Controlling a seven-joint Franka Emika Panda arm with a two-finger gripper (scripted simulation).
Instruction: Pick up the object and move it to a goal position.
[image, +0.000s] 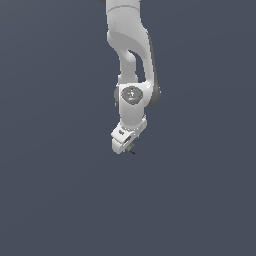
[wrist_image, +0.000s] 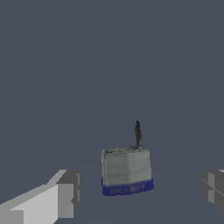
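Note:
The object (wrist_image: 127, 168) is a small grey block with a blue band along one edge and a thin black stick (wrist_image: 138, 133) rising from it. In the wrist view it lies on the dark floor between my two fingertips (wrist_image: 68, 190), apart from both. My gripper (wrist_image: 140, 192) is open above it, with gaps on either side. In the exterior view the white gripper (image: 127, 145) hangs low from the arm, and only a tiny dark bit of the object (image: 132, 150) shows just under it.
A plain dark grey-blue floor (image: 60, 200) fills both views. The white arm (image: 131, 60) comes down from the top of the exterior view. No other objects or marker show.

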